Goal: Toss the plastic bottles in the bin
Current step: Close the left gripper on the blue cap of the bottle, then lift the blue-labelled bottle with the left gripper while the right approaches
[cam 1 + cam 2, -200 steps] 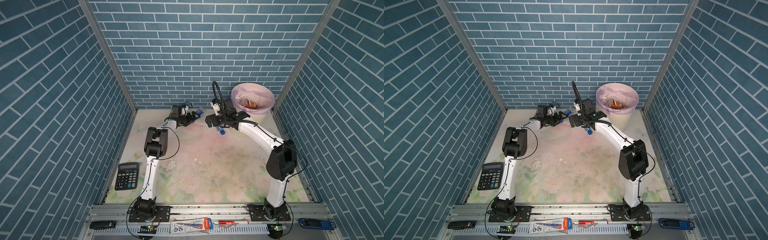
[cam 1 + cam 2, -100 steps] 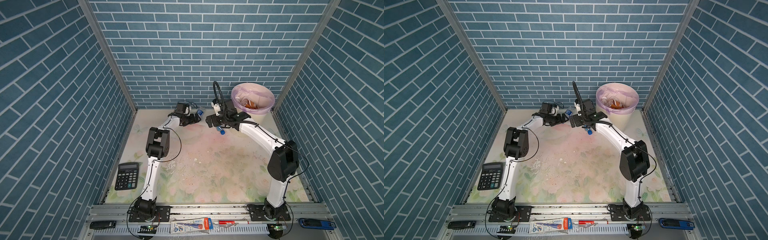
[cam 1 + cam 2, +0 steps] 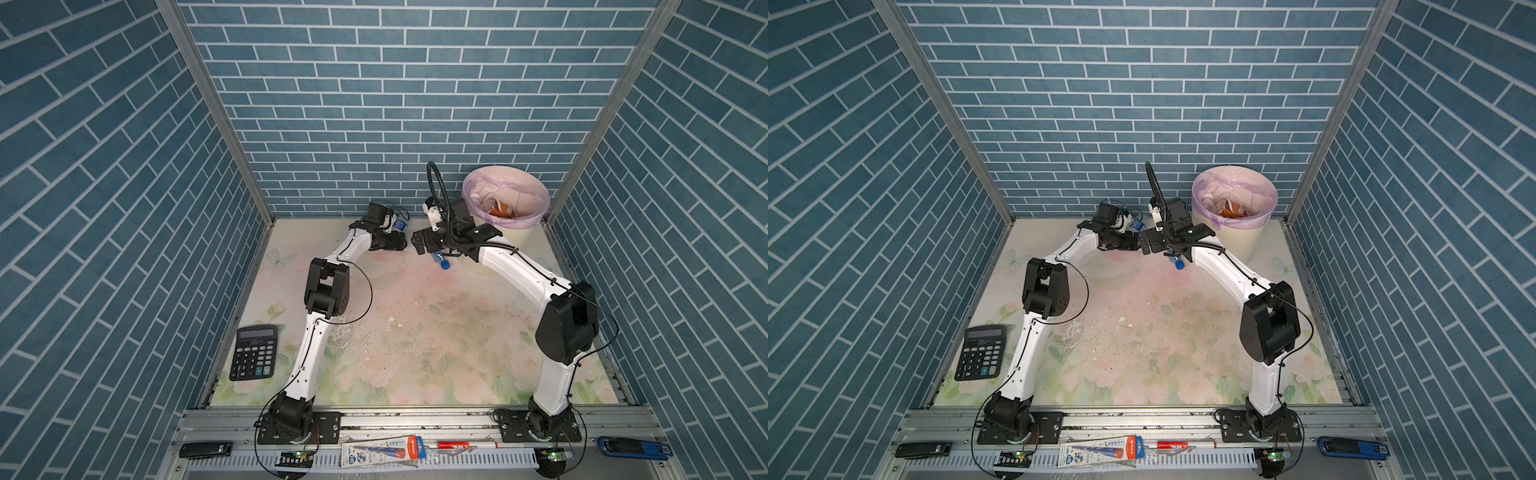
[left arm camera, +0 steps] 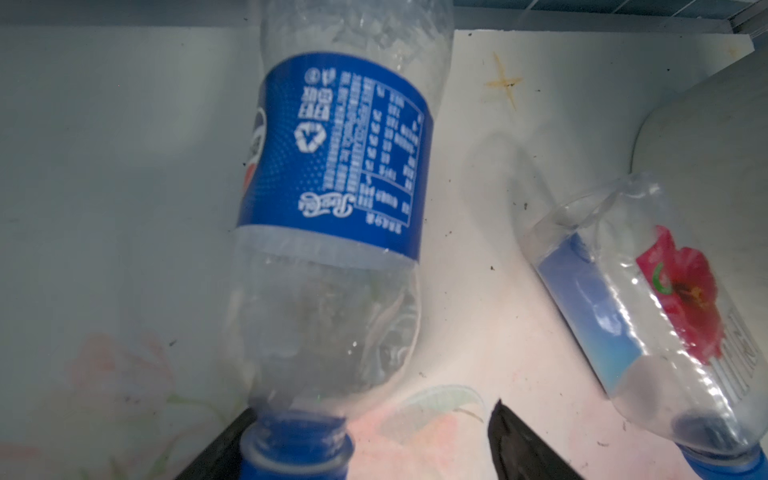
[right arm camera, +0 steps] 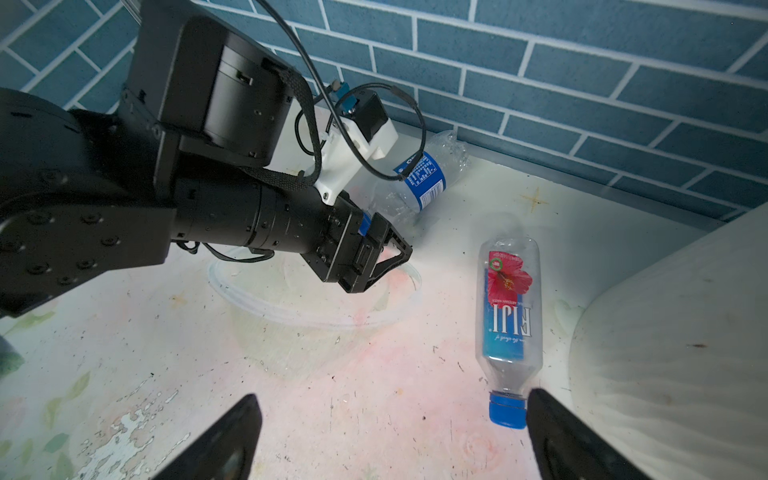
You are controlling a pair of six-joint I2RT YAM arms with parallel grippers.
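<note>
A clear plastic bottle with a blue label (image 4: 332, 166) (image 5: 419, 183) (image 3: 400, 225) lies by the back wall. Its blue cap sits between the fingers of my left gripper (image 4: 374, 409) (image 5: 386, 249) (image 3: 405, 243), against one finger and with a gap to the other; the jaws are open. A second clear bottle with a red flower label (image 5: 509, 316) (image 4: 648, 316) (image 3: 441, 261) lies on the mat beside the bin (image 3: 528, 222) (image 3: 1266, 208). My right gripper (image 5: 395, 397) (image 3: 417, 245) hangs open high above the mat. Bottles, one brown (image 3: 500, 208), lie inside the bin.
A black calculator (image 3: 253, 352) lies at the mat's left edge. The tiled back wall stands right behind the blue-label bottle. Both grippers are close together at the back. The bin's cream wall (image 5: 665, 332) stands just past the flower-label bottle.
My left gripper has turned at the blue-label bottle's cap end, and its jaws have narrowed. The right arm has barely moved.
</note>
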